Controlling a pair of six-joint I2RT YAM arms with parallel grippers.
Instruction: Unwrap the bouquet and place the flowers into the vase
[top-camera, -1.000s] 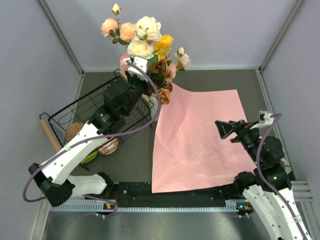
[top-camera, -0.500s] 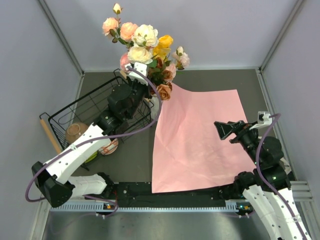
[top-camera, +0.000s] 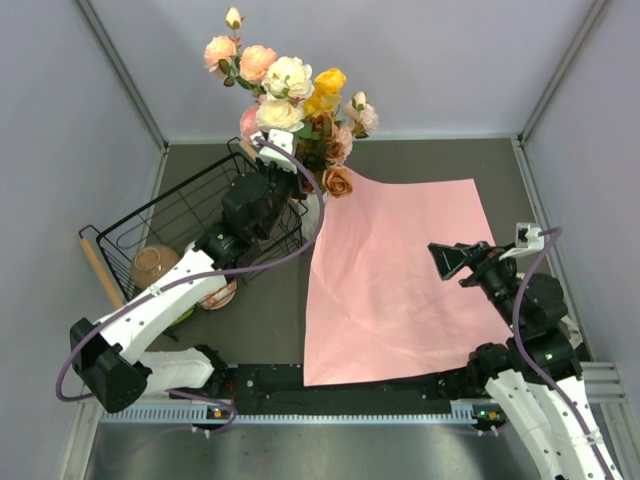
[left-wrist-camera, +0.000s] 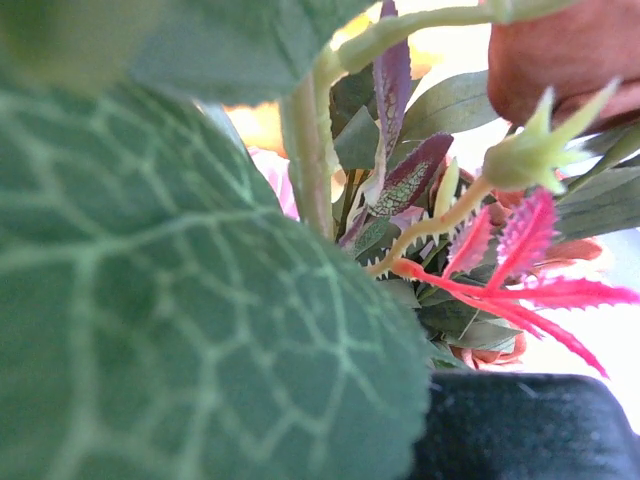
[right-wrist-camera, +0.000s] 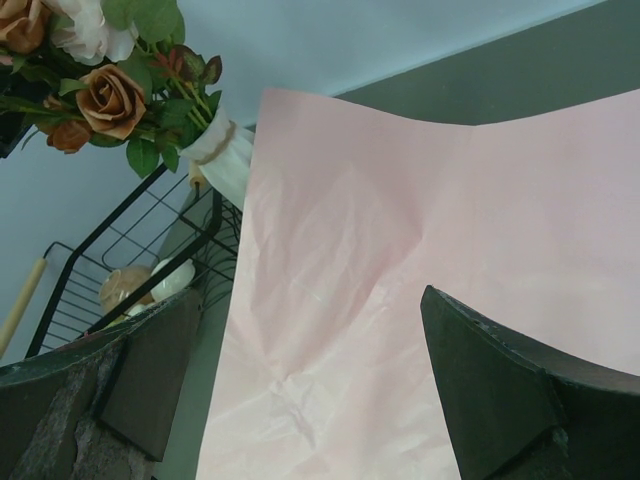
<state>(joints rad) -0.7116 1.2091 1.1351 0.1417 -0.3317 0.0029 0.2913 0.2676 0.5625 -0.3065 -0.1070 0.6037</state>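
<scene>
Paper (top-camera: 400, 270) lies flat, unwrapped; flowers (top-camera: 295, 85) stand in vase (right-wrist-camera: 222, 160). Left gripper (top-camera: 290, 158) is pinched shut, seemingly on their stems, release pending. Right gripper (top-camera: 460, 262) gapes wide, empty.

No writing, label, brand mark, number or sign can be read in any of the three views (the left wrist view is filled almost wholly by the flowers (left-wrist-camera: 200, 300), close and partly blurred, and the overhead view shows everything too small for fine print).
</scene>
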